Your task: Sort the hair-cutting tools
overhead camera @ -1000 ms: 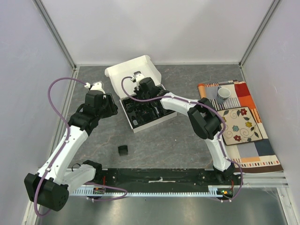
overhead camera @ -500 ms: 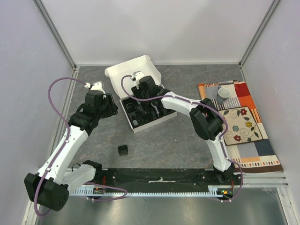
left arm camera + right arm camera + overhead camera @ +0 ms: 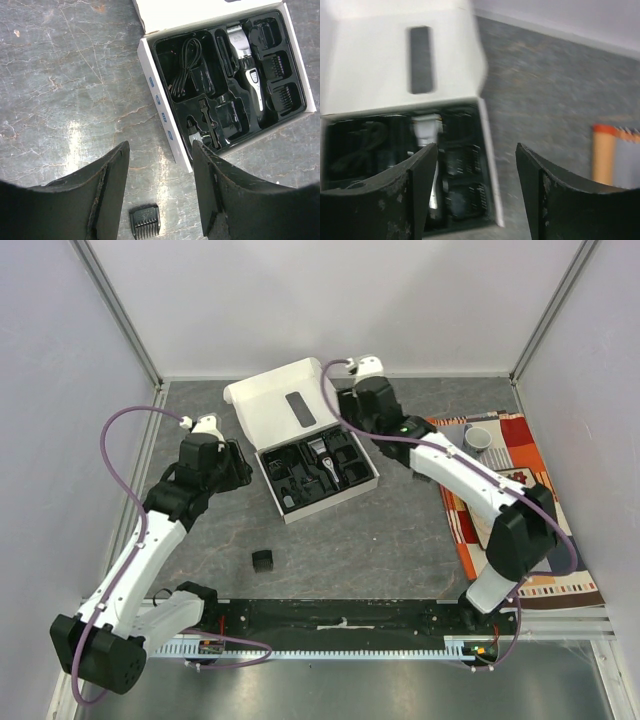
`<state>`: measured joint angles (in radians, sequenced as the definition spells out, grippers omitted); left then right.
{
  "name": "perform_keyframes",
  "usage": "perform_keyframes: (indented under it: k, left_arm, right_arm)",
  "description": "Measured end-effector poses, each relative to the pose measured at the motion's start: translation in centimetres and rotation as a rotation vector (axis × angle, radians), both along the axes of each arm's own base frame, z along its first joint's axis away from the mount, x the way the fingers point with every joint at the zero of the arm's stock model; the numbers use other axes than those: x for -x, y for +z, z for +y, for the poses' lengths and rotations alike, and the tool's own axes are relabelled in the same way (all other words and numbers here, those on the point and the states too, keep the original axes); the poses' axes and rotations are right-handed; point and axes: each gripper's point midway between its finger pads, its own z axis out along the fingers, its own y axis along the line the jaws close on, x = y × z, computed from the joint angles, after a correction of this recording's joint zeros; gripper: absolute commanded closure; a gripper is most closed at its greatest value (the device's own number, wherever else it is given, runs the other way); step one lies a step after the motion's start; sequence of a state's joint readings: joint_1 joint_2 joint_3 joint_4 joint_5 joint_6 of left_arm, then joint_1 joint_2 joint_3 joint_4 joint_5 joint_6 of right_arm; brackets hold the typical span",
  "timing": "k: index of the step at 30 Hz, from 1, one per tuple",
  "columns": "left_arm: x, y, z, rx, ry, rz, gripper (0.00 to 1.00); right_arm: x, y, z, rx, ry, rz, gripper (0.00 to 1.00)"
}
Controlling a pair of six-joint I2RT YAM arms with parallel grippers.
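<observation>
A white box [image 3: 292,514] holds a black tray, its lid [image 3: 285,410] folded back. The black-and-silver clipper [image 3: 322,462] [image 3: 247,75] lies in the tray, its silver head [image 3: 425,130] blurred in the right wrist view. A coiled cord [image 3: 185,67] and comb attachments [image 3: 280,62] [image 3: 462,157] fill other slots. One black comb attachment [image 3: 263,560] [image 3: 145,220] lies loose on the table. My left gripper [image 3: 232,465] [image 3: 160,146] hangs open left of the box, above that loose comb. My right gripper [image 3: 350,420] [image 3: 476,148] is open and holds nothing, at the box's far right corner.
A patterned mat [image 3: 510,500] [image 3: 610,155] lies at the right with a grey cup [image 3: 478,440] on its far end. Grey walls close in the table on three sides.
My right gripper opened and swung back and to the right off the tray, which uncovers the clipper lying in its slot. The left arm stayed put.
</observation>
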<state>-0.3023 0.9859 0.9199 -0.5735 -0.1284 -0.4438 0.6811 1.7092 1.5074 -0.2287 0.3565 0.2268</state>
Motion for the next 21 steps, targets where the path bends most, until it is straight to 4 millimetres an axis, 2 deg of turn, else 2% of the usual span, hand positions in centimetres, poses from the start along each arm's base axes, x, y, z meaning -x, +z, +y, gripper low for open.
perform_keyframes:
  k: [2, 5, 8, 10, 13, 21]
  left_arm:
    - [0.1, 0.1, -0.1, 0.004, -0.004, -0.004, 0.4]
    - [0.2, 0.4, -0.1, 0.01, -0.008, -0.013, 0.4]
    - [0.3, 0.8, -0.1, 0.014, -0.009, -0.025, 0.4]
    - [0.3, 0.9, -0.2, 0.018, -0.012, -0.029, 0.4]
    - [0.4, 1.0, -0.4, 0.025, -0.021, -0.029, 0.4]
    - [0.4, 1.0, -0.4, 0.028, -0.025, -0.029, 0.4]
  right_arm:
    - [-0.2, -0.7, -3.9, 0.007, -0.098, 0.031, 0.29]
    - [-0.5, -3.3, -9.4, 0.018, -0.237, 0.112, 0.29]
    - [0.0, -7.7, -15.0, 0.029, -0.38, 0.226, 0.29]
    - [1.1, -10.3, -17.7, 0.044, -0.451, 0.303, 0.28]
    - [2.5, -12.6, -19.0, 0.054, -0.501, 0.38, 0.27]
    - [3.4, -15.3, -18.8, -0.006, -0.601, 0.449, 0.21]
